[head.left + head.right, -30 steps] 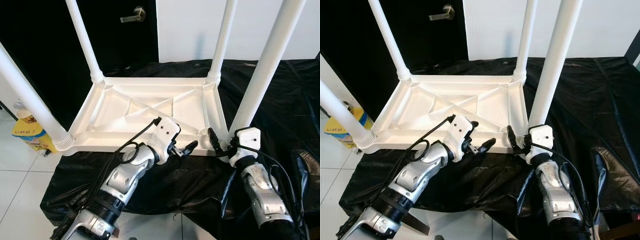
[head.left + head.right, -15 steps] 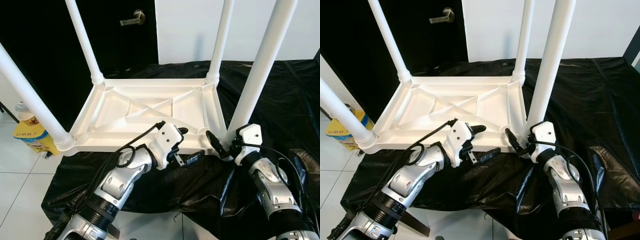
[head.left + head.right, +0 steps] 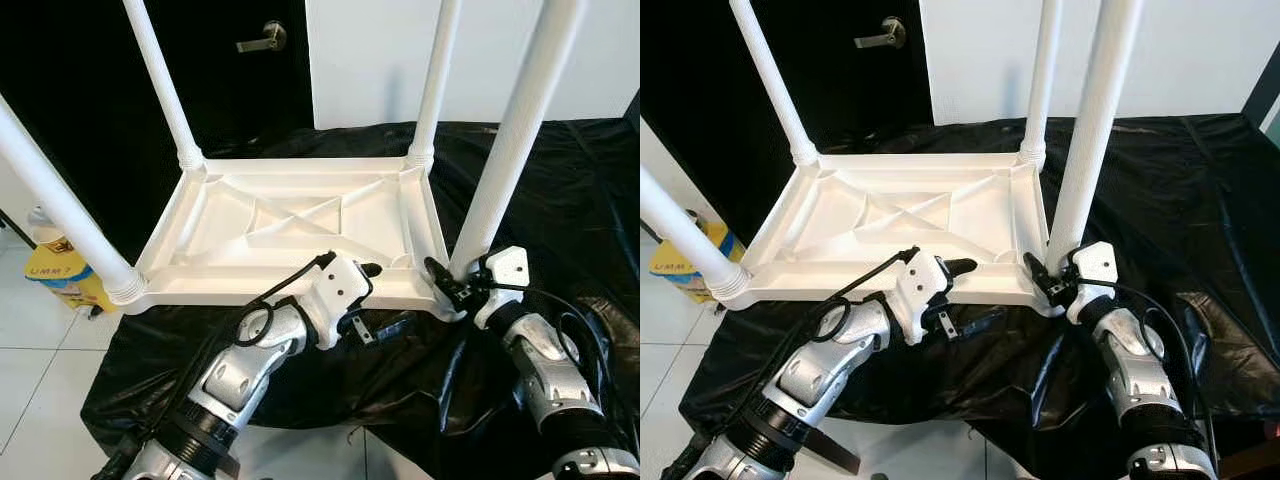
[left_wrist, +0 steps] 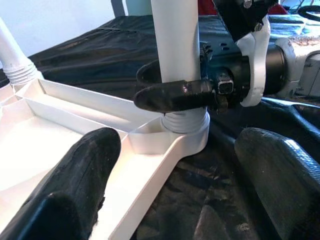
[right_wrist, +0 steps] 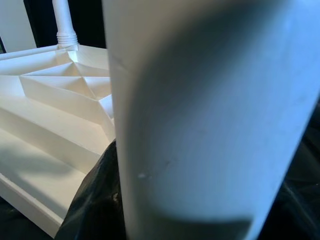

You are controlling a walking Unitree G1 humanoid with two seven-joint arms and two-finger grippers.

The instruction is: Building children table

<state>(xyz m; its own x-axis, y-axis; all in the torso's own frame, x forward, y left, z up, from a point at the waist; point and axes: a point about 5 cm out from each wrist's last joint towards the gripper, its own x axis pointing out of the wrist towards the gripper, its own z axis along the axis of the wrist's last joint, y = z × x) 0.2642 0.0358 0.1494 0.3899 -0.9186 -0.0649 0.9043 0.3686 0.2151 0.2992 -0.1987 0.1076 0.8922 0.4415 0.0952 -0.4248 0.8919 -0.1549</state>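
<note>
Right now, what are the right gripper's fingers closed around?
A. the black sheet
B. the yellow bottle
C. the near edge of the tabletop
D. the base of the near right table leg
D: the right gripper wraps its black fingers around the near right table leg just above its socket.

Home interior: door (image 3: 150, 80), tiled floor (image 3: 40, 350)

Right end effector (image 3: 1048, 283) around near leg (image 3: 1087, 130) of upturned table (image 3: 895, 225).
</note>
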